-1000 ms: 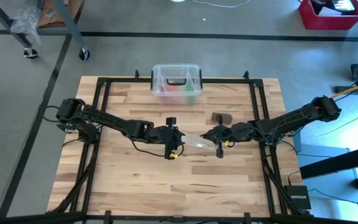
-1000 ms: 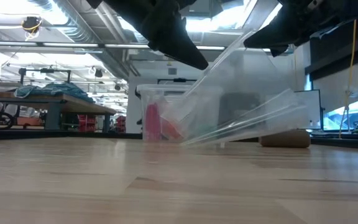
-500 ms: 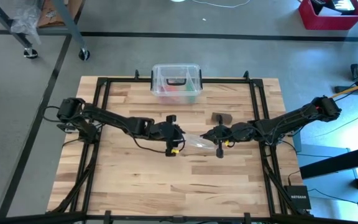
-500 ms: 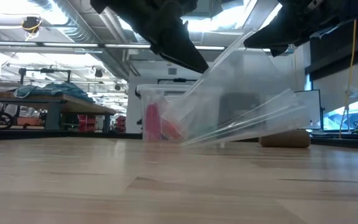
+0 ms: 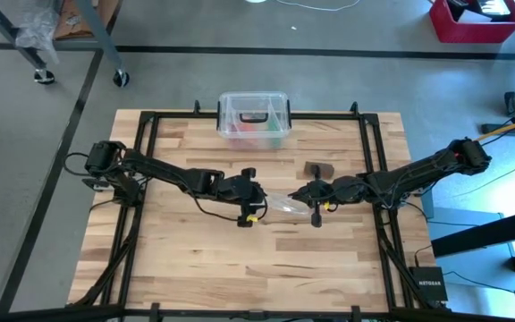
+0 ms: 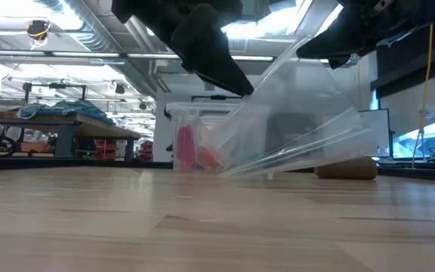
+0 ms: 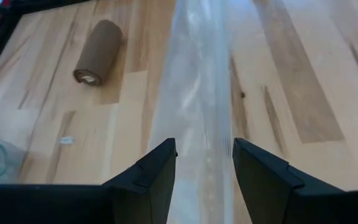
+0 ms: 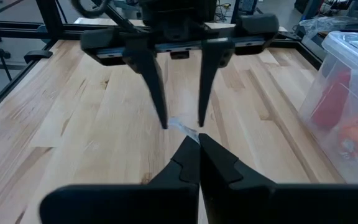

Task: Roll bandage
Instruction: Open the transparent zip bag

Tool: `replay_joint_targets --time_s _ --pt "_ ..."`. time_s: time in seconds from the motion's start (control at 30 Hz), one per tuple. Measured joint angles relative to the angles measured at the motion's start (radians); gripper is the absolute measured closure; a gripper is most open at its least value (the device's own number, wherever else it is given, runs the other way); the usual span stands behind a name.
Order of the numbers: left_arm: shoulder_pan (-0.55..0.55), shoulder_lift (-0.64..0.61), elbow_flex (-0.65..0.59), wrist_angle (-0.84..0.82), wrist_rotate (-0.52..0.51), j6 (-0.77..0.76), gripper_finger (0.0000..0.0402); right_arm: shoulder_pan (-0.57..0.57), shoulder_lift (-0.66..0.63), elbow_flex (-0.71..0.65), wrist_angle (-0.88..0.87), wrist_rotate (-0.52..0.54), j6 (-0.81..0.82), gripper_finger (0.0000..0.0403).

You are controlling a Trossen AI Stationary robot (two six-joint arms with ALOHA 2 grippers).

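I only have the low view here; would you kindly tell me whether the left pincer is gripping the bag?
Observer: No, the left pincer is open, with a finger on each side of the bag.
Operator: What holds the bag up, then?
Observer: The right pincer is shut on the bag's edge.
Operator: And the bandage?
Observer: The bandage is a full roll lying on the table, beside the bag and apart from it.

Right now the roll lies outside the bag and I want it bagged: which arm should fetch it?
Probably left: the right gripper is shut on the clear plastic bag, while the left gripper is open, with the rolled bandage ahead.
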Motion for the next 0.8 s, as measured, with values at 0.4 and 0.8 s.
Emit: replay_joint_targets --time_s 0.4,0.8 --pt "-0.012 -0.017 0.000 -0.001 -0.014 0.018 0.0249 0.000 0.000 0.000 0.000 0.000 0.000 0.0400" --pt "-0.009 -0.017 0.000 0.007 -0.024 0.012 0.0249 0.000 0.000 0.000 0.000 0.000 0.000 0.0400"
